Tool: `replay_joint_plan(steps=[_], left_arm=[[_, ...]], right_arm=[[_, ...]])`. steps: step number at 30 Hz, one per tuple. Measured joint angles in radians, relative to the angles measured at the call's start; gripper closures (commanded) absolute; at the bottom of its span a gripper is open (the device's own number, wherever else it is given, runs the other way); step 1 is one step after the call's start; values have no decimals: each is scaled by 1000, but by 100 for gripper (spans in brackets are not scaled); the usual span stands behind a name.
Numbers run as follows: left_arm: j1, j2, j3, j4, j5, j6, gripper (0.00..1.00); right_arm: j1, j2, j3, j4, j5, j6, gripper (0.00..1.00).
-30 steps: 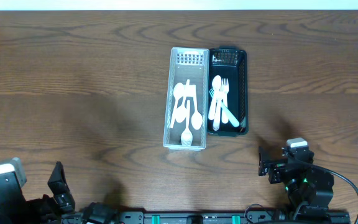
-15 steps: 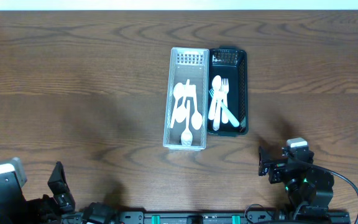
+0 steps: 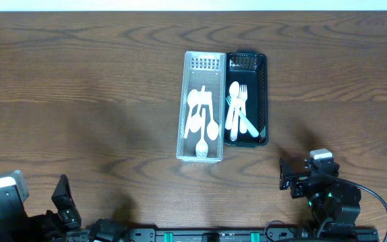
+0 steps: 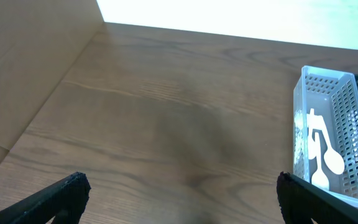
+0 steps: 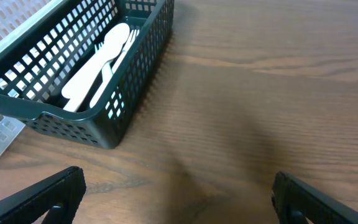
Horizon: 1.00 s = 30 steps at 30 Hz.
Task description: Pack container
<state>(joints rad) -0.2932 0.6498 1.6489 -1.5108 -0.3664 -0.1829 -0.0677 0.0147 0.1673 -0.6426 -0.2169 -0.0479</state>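
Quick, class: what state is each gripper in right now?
Left gripper: open, holding nothing.
Right gripper: open, holding nothing.

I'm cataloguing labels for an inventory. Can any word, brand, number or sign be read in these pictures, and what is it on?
None: no text can be read in any view.
The white basket, the black basket, the white cutlery in them and the wooden table show no print, label or number.
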Motion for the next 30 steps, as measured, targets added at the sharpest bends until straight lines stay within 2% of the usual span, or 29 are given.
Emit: replay_joint_plan(steps=[6,10,15,21,25,30], left_arm=[[20,-2,-18,36,-8,4,2],[98,-21,-129,211,-15,3,2],[232,-77,-411,549,32,-1,2],[267,-208,-785,851,82,-6,2],[270,-325,-1005,972,99,-8,2],[271,-480,-1214,1027,106,-8,2]], right_arm=[[0,0,0,0,0,0,1],[0,0,0,1,0,0,1],[0,0,-1,2,-1,0,1],[0,-1,-2,2,-4,0,1],[0,-2,-2,2,-4,0,1],[0,-2,-2,2,-4,0,1]])
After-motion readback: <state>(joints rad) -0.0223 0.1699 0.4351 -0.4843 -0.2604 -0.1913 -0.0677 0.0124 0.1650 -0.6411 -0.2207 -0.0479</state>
